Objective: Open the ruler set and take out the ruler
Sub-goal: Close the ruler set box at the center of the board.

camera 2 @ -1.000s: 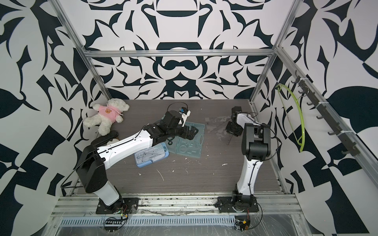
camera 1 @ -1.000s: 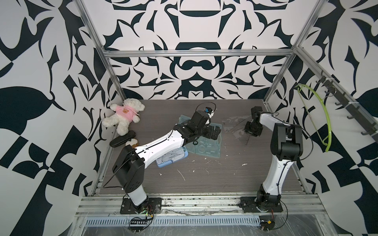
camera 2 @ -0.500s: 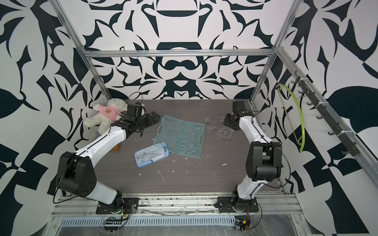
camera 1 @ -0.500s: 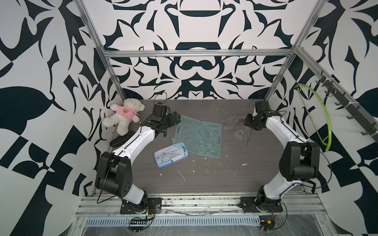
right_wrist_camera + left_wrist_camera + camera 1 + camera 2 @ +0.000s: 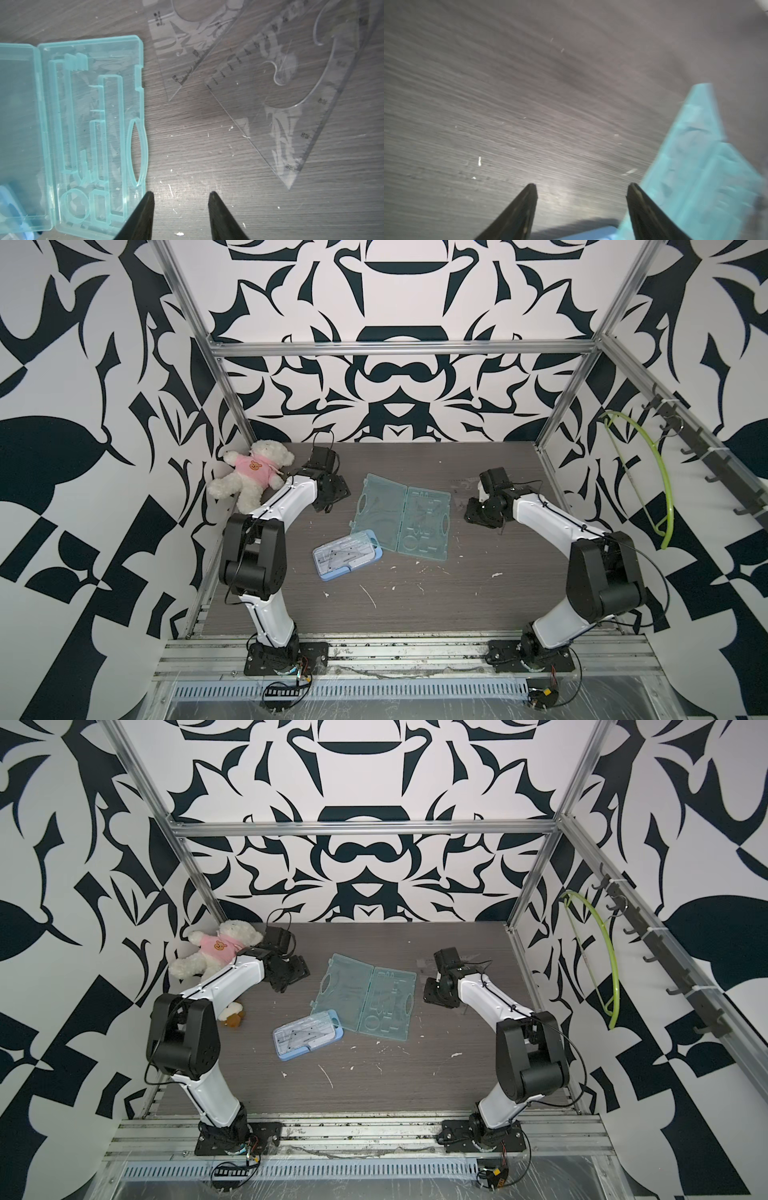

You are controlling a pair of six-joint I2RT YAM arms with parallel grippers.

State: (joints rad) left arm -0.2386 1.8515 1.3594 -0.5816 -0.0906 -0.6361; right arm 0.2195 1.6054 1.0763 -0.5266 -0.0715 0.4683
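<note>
- In a top view, the opened ruler set (image 5: 403,522) lies flat mid-desk (image 5: 415,614), between both arms.
- Left wrist: left jaws wide apart, empty.
- Right wrist: right jaws narrower, empty; clear rulers (image 5: 291,104) lie on the desk beside the set.

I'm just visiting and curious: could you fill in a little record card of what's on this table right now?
Ruler case: teal, open flat, compartments look empty
Clear rulers: on the table beside the case
Blue box: at the case's near corner
Teddy bear: far left corner
Left tool: open, empty
Right tool: open, empty
</note>
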